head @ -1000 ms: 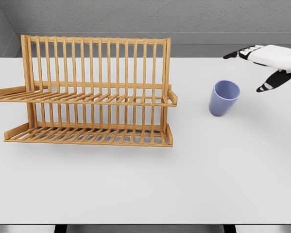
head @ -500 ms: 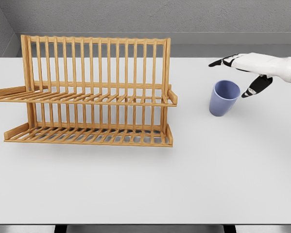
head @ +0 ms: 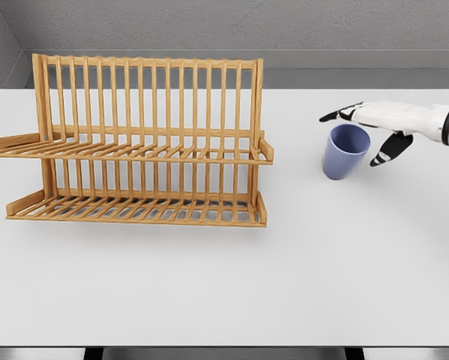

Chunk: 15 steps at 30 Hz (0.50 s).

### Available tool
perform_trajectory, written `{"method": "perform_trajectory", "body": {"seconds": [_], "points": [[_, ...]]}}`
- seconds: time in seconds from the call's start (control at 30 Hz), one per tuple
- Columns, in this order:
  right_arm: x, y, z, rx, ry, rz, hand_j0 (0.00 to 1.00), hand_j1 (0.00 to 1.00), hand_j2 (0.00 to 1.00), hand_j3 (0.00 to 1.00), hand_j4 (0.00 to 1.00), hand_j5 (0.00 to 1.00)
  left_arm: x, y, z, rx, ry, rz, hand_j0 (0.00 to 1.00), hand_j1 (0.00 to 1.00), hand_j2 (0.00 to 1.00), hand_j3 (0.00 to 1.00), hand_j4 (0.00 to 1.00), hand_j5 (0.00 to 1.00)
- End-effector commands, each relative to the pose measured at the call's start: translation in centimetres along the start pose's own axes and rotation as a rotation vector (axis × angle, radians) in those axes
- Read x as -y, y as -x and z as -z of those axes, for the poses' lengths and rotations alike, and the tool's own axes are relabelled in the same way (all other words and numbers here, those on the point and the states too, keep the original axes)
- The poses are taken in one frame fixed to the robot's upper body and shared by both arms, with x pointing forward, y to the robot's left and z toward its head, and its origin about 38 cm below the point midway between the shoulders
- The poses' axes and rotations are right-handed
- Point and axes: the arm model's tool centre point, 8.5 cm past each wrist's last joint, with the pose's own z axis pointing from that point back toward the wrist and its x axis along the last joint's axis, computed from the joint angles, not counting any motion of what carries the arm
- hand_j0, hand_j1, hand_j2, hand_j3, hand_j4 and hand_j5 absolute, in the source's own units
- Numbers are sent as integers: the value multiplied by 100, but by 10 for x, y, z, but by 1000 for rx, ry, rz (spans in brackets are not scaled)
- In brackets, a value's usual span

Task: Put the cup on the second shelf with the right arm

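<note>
Task barely begun. Cup (head: 345,151) sits upright on table (head: 224,285), right of rack (head: 142,142) and well apart from it, not lifted. Right hand (head: 374,127) reaches in from right edge at cup's rim level, fingers (head: 340,115) spread over the far side of the rim, thumb (head: 385,152) hanging just beside cup's right wall. Hand is open w/ nothing gripped; can't tell if it touches the cup. Left arm not seen. Left to do: close on cup, lift, carry across to rack, set on second shelf (head: 134,150), release.
</note>
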Motion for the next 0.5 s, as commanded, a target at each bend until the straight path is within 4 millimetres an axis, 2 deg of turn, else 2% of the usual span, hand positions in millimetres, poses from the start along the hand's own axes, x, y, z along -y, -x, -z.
{"method": "perform_trajectory", "body": {"seconds": [0.0,0.23,0.47], "points": [[-5,3,5,-3,-11,16,100,100,100,100,100,100,0,-1,0,3,0,0,100,100,100,100,100,100],[2,3,12,1,3,22,100,100,100,100,100,100,0,-1,0,1,0,0,100,100,100,100,100,100],[-1,3,15,1,-7,25,100,100,100,100,100,100,0,0,0,0,0,0,100,100,100,100,100,100]]}}
